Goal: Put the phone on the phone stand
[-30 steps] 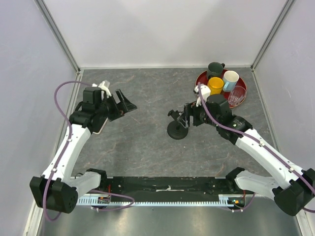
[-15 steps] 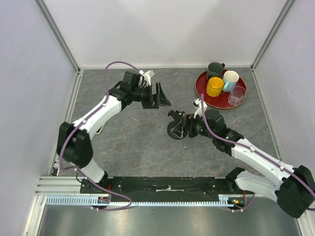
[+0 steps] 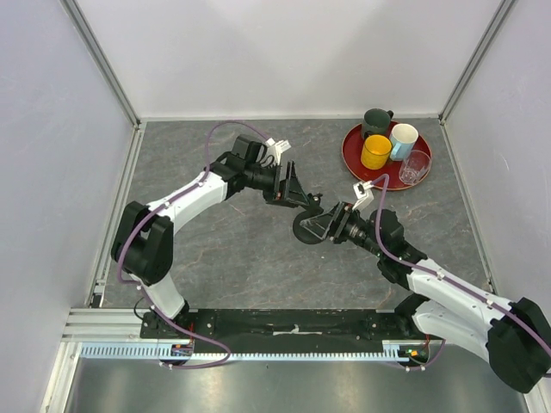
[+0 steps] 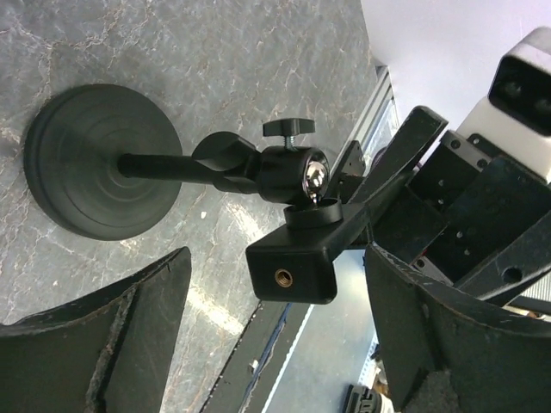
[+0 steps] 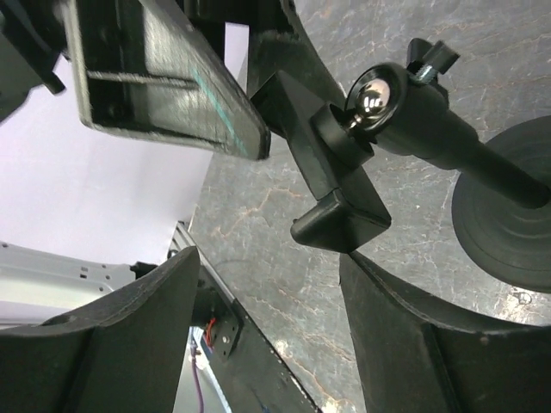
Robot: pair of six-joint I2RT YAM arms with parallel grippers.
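Note:
The phone stand (image 3: 307,226) stands mid-table, a black disc base with a post and ball joint. It shows in the left wrist view (image 4: 99,159) with its cradle block (image 4: 297,262), and in the right wrist view (image 5: 405,116). My left gripper (image 3: 300,194) is open and empty just behind the stand's top, with the cradle between its fingers (image 4: 95,335). My right gripper (image 3: 327,224) is open and empty right beside the stand, its fingers (image 5: 439,344) just short of the cradle (image 5: 331,194). The phone shows in no view.
A red tray (image 3: 383,178) at the back right holds a dark green mug (image 3: 376,120), a yellow mug (image 3: 376,151), a white mug (image 3: 403,139) and a clear glass (image 3: 414,166). White walls close in three sides. A metal rail (image 3: 293,348) runs along the near edge.
My left arm has swung from the table's left side to the stand at the centre. My right gripper has moved round to the stand's near right side and closer to it.

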